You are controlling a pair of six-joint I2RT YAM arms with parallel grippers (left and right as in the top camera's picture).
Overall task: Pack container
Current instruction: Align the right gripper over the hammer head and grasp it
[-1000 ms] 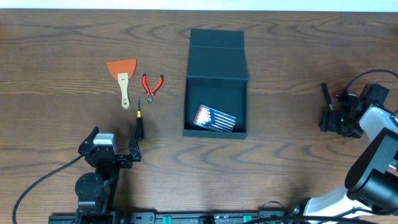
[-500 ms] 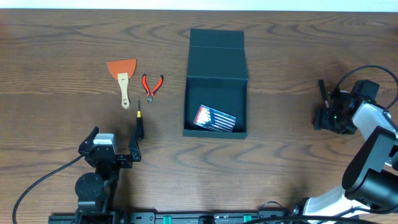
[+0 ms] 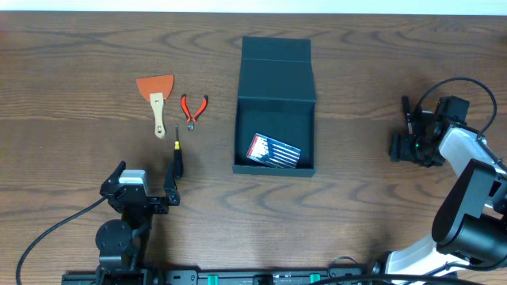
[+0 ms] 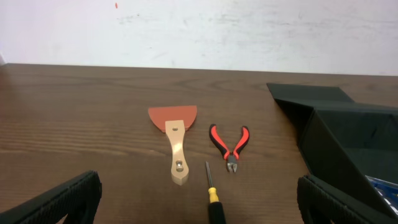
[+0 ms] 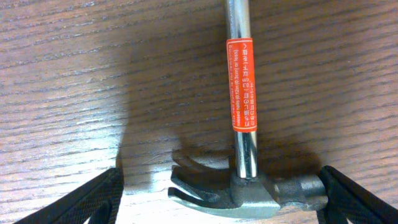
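The dark teal container (image 3: 238, 134) stands open at the table's middle, its lid flap (image 3: 276, 49) laid back. A striped red, white and blue pack (image 3: 275, 150) lies inside. The container's edge also shows in the left wrist view (image 4: 348, 130). My right gripper (image 3: 412, 149) (image 5: 221, 202) is open with the head of a steel claw hammer (image 5: 242, 81) (image 3: 405, 111) between its fingers. The hammer's face touches the right finger. My left gripper (image 3: 146, 179) (image 4: 199, 202) is open and empty, just on the near side of a black and yellow screwdriver (image 3: 177, 154) (image 4: 213, 196).
An orange scraper with a wooden handle (image 3: 156, 99) (image 4: 175, 140) and red-handled pliers (image 3: 192, 108) (image 4: 231, 143) lie left of the container. A cable (image 3: 444, 87) loops over the right arm.
My right gripper has moved left and slightly toward the far side, and the hammer has shifted left with it. The left arm and the other tools have not moved.
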